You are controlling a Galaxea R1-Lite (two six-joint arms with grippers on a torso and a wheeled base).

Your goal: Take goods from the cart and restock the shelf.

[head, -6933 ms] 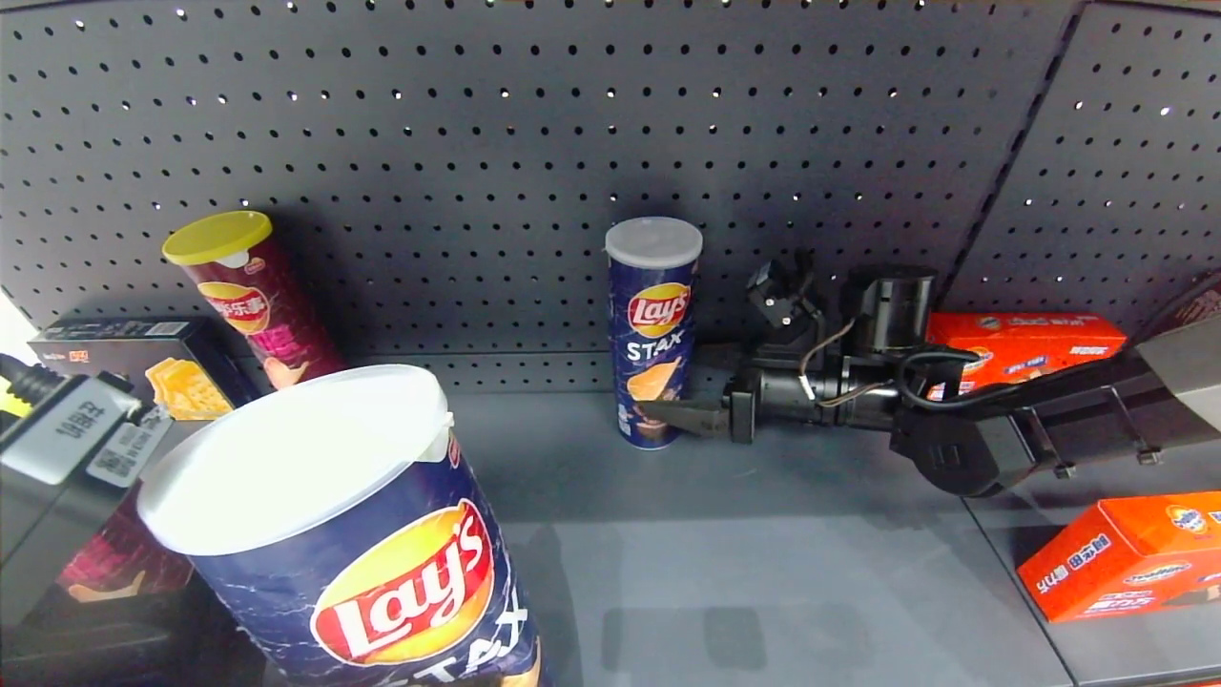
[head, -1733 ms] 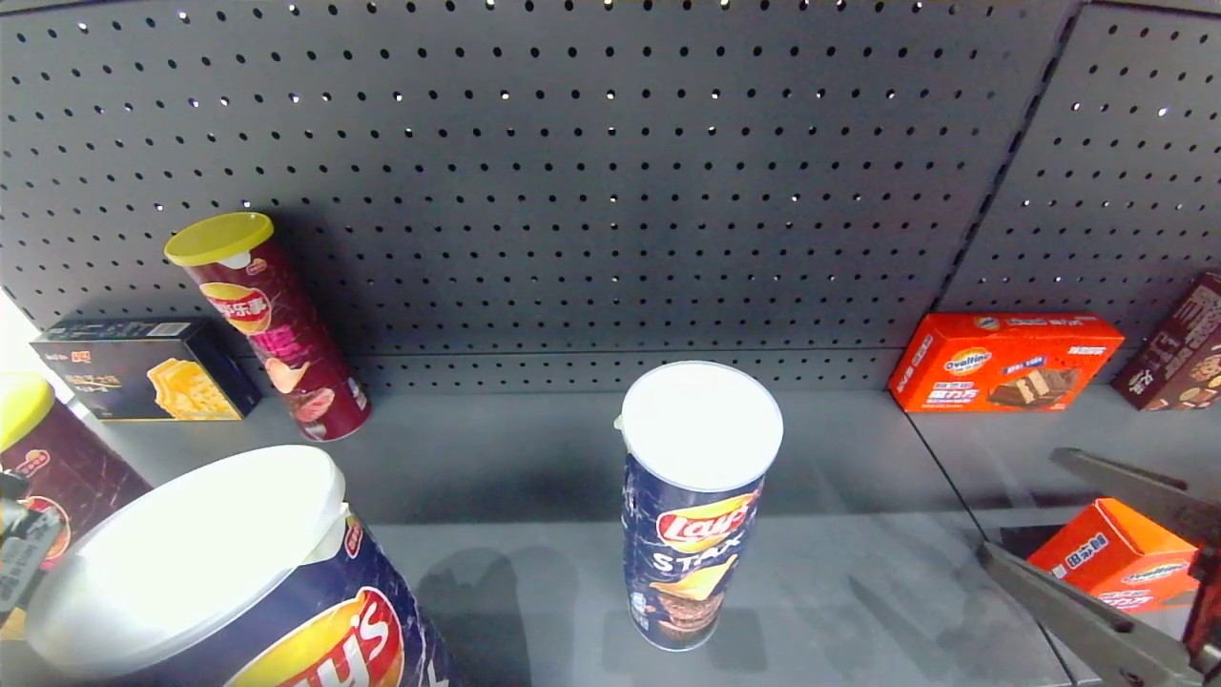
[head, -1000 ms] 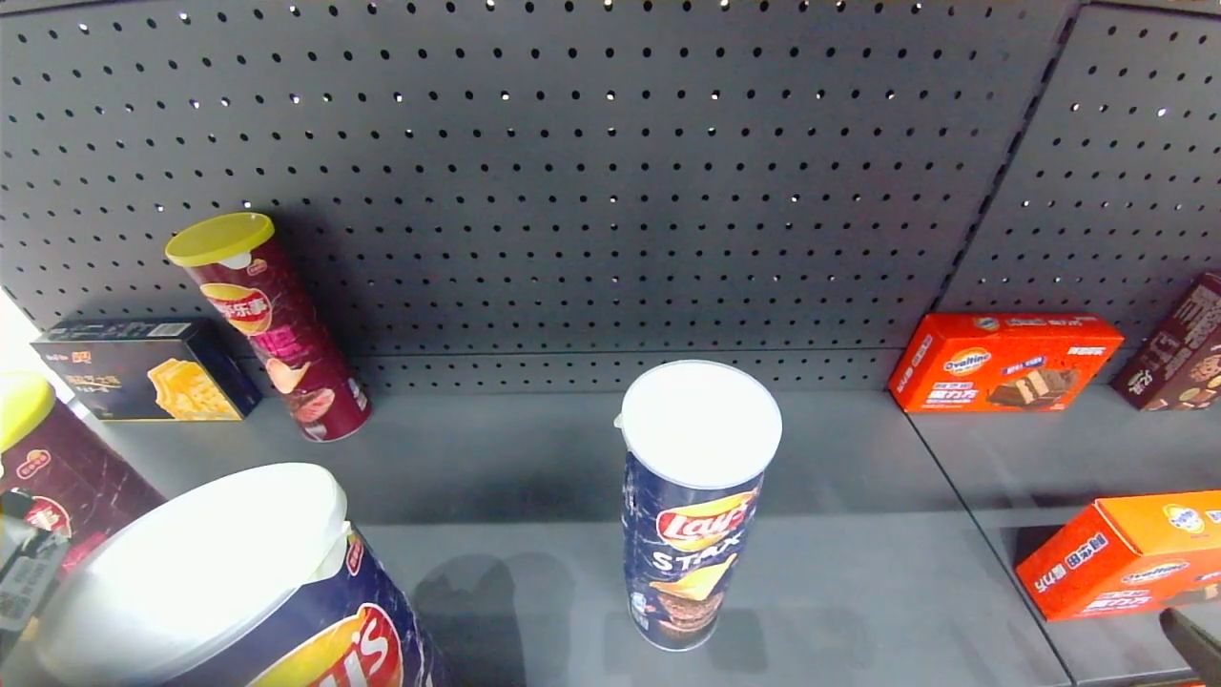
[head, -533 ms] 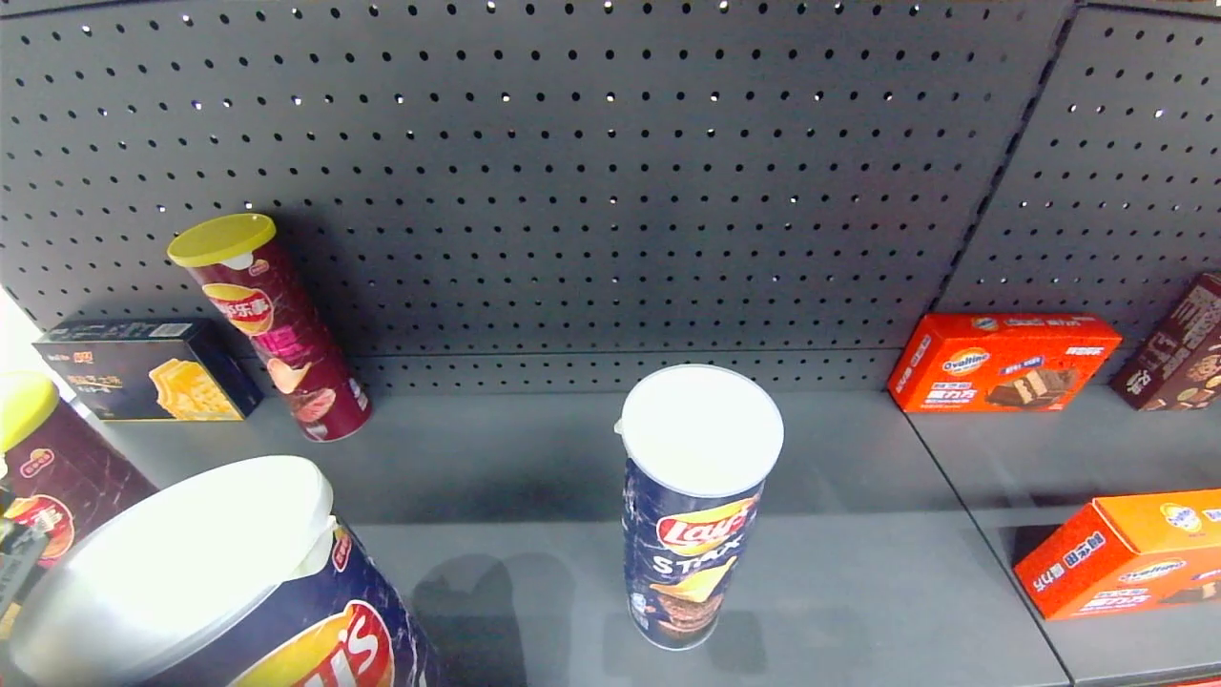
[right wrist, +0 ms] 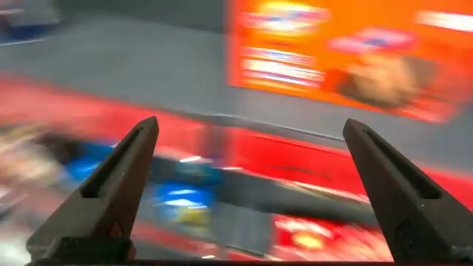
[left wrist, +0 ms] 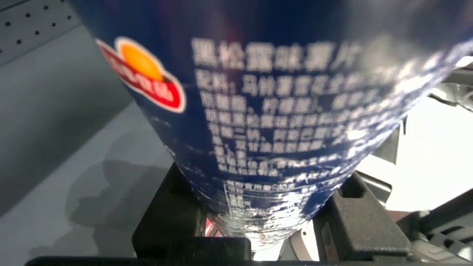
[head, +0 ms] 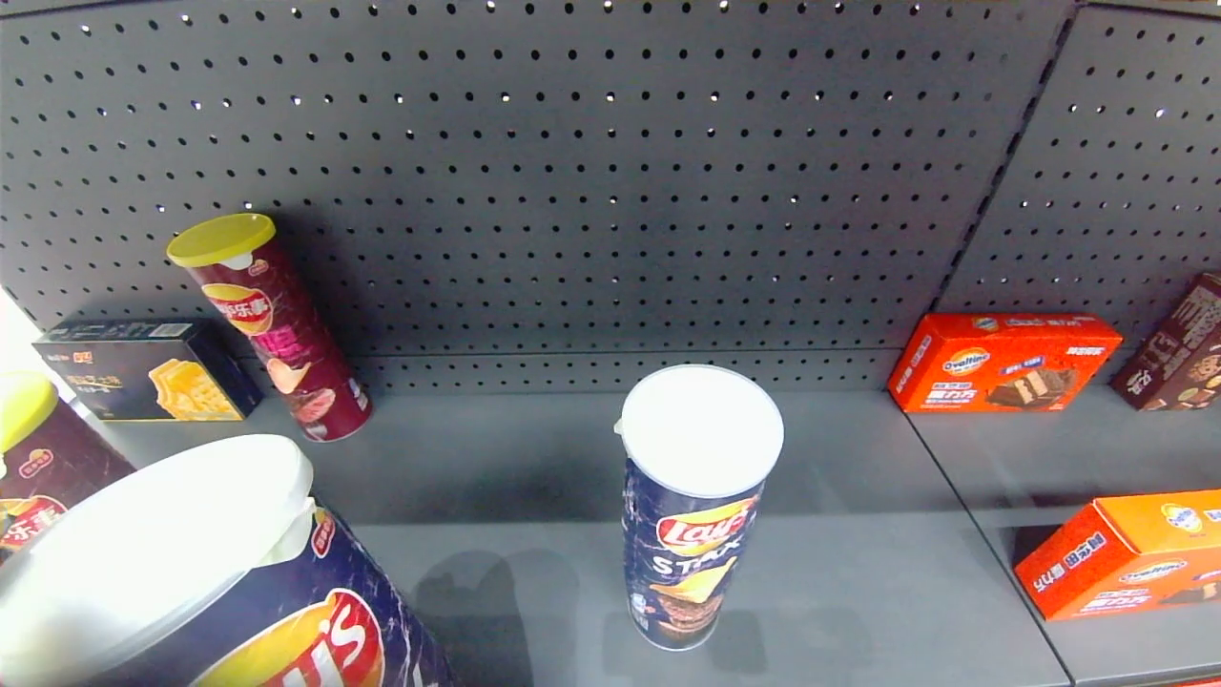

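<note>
The left gripper point(left wrist: 262, 218) pinches a blue chip can point(left wrist: 281, 96) near its base, its dark fingers pressed against either side. The head view adds that can's white lid, low at the left. The right gripper point(right wrist: 251, 129) has its fingers point(right wrist: 111, 192) spread wide with nothing between them, and a blurred orange carton point(right wrist: 347, 52) lies beyond. On the shelf point(head: 534, 468) a second blue can point(head: 696, 515) stands upright. It is well apart from a maroon can point(head: 272, 329) by the pegboard point(head: 610, 191), the dark box point(head: 143, 372) beside that, and the rear orange box point(head: 1002, 363) and front orange box point(head: 1116, 553) at the right.
</note>
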